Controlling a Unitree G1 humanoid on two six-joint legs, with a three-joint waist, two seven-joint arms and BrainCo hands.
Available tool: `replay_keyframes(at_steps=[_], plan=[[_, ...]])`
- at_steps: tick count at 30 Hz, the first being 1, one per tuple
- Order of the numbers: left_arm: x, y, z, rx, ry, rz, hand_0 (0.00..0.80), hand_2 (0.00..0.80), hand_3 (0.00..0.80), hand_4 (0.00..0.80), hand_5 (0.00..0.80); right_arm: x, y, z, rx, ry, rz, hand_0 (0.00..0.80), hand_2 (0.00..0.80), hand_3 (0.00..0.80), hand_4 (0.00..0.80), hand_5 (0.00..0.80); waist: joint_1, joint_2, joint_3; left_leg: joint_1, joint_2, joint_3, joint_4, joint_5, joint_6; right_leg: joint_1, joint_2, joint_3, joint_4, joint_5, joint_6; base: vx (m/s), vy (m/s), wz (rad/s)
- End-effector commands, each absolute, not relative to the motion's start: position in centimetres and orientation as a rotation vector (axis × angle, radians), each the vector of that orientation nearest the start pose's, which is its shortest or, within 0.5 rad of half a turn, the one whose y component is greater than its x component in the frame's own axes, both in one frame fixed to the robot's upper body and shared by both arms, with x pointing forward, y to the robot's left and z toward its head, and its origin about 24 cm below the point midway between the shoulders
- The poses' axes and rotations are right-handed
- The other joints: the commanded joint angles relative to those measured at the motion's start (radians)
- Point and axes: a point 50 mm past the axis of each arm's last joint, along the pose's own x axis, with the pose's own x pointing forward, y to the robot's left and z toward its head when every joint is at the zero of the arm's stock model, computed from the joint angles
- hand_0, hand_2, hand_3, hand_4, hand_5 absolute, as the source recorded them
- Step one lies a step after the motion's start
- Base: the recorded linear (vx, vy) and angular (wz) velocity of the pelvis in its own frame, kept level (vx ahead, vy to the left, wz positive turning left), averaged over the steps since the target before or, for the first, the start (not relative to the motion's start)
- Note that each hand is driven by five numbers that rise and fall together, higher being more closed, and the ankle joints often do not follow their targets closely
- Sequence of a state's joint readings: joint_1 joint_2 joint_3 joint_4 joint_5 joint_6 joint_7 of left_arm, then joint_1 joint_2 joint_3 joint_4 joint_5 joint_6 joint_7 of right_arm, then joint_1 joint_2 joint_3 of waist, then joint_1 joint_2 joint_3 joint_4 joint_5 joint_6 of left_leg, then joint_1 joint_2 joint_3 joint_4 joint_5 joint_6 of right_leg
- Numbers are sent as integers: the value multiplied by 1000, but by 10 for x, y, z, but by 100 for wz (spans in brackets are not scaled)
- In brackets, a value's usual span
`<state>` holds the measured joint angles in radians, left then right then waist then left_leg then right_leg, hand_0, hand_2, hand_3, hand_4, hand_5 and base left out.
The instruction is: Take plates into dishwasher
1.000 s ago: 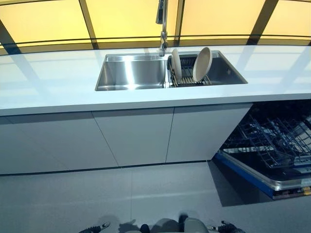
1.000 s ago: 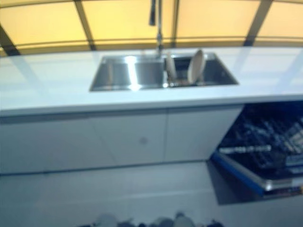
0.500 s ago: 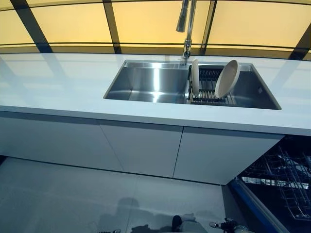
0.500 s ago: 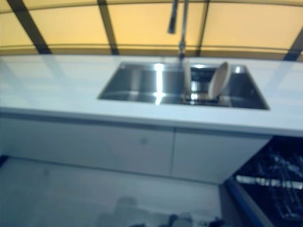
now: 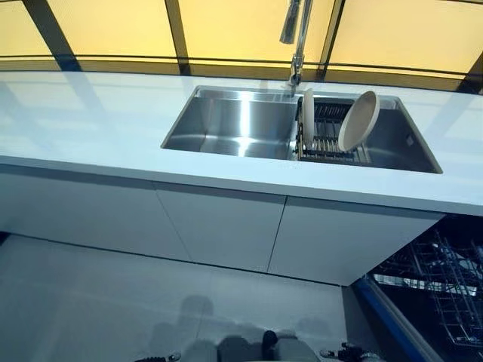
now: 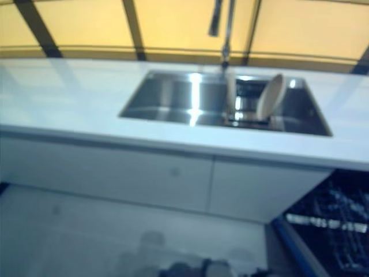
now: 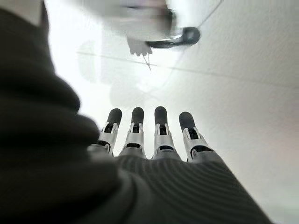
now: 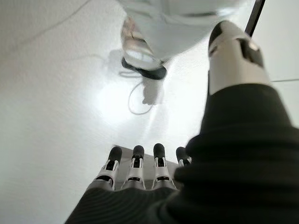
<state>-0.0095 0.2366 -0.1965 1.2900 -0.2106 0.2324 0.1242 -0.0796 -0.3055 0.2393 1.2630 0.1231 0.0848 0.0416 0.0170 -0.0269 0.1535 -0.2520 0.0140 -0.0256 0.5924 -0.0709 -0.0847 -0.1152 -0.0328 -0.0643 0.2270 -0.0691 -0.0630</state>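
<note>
Two cream plates stand in a wire dish rack (image 5: 330, 143) in the right basin of the steel sink (image 5: 189, 113). One plate (image 5: 308, 117) is upright and edge-on. The other plate (image 5: 358, 121) leans to the right. The open dishwasher (image 5: 441, 275) shows at the lower right, with its wire rack pulled out over its blue-edged door (image 5: 381, 313). My left hand (image 7: 145, 137) hangs over the floor with straight fingers and holds nothing. My right hand (image 8: 140, 165) does the same, far below the counter.
A tall faucet (image 5: 296, 38) rises behind the sink. The left basin (image 5: 234, 124) holds nothing. A white counter (image 5: 83, 128) runs left and right over white cabinet doors (image 5: 219, 226). Grey floor (image 5: 98, 302) lies before them.
The whole picture has shifted: the camera has moved, so the sink now sits further right and closer, and less of the dishwasher shows. The plates have not moved.
</note>
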Motion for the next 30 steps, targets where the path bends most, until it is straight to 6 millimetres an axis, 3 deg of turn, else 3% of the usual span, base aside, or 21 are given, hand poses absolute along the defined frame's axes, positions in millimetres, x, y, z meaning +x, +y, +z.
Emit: replay_keyframes(at_steps=[1,2,4,6,11,15,18,21,23,26,27,30], plan=[[68,246,-163,295,1461,240,0,0,0,0,0,118,-255,-148,-254,1210,2,0,0,0,0,0,-5,16,23,55,11,13,-295,88,80,168,-27,31,-25,-44,93,268,176,-53],[73,248,-162,304,1455,261,0,0,0,0,0,123,-254,-147,-271,1195,42,0,0,0,0,0,-11,23,3,124,-2,6,-390,59,86,156,-37,16,-16,-44,108,256,202,-58],[81,255,-158,309,1438,276,0,0,0,0,0,127,-254,-144,-253,1167,91,0,0,0,0,0,-19,22,-9,177,8,17,-431,54,83,141,-58,-3,-12,-31,128,150,108,-74],[91,271,-150,337,1419,287,0,0,0,0,0,141,-245,-138,-222,1098,223,0,0,0,0,0,-13,10,-23,226,6,1,-475,47,80,125,-84,-15,-33,4,167,99,-32,-44],[90,300,-139,392,1409,321,0,0,0,0,0,173,-247,-111,-282,970,355,0,0,0,0,0,-3,-24,-47,192,5,21,-442,26,90,110,-90,10,-77,28,176,37,-57,1],[89,308,-135,427,1410,305,0,0,0,0,0,187,-254,-93,-267,922,361,0,0,0,0,0,-5,-51,-47,167,9,53,-369,-18,98,110,-108,12,-84,40,188,89,-6,4],[86,310,-135,426,1412,294,0,0,0,0,0,190,-249,-90,-273,917,430,0,0,0,0,0,-3,-57,-41,186,15,64,-383,-24,105,114,-122,17,-102,66,206,97,24,-1],[88,311,-134,444,1423,274,0,0,0,0,0,191,-241,-90,-290,919,499,0,0,0,0,0,13,-58,-46,202,21,89,-428,-13,110,113,-142,-32,-80,99,219,65,-79,-23],[86,316,-132,433,1427,310,0,0,0,0,0,194,-233,-89,-311,910,553,0,0,0,0,0,24,-63,-48,227,50,105,-468,5,91,108,-209,-60,-115,200,239,86,-274,-39],[90,325,-127,404,1412,356,0,0,0,0,0,202,-227,-86,-330,876,606,0,0,0,0,0,25,-66,-38,247,113,126,-460,-5,54,72,-282,-80,-204,286,260,72,-386,-39],[90,330,-125,388,1405,385,0,0,0,0,0,209,-225,-83,-351,855,617,0,0,0,0,0,26,-72,-29,243,138,128,-437,-22,47,40,-284,-74,-189,288,261,-4,-393,-36],[84,331,-126,329,1405,469,0,0,0,0,0,225,-221,-69,-371,839,649,0,0,0,0,0,28,-89,-18,213,220,160,-357,-24,26,44,-241,-117,-125,171,256,27,-361,-19]])
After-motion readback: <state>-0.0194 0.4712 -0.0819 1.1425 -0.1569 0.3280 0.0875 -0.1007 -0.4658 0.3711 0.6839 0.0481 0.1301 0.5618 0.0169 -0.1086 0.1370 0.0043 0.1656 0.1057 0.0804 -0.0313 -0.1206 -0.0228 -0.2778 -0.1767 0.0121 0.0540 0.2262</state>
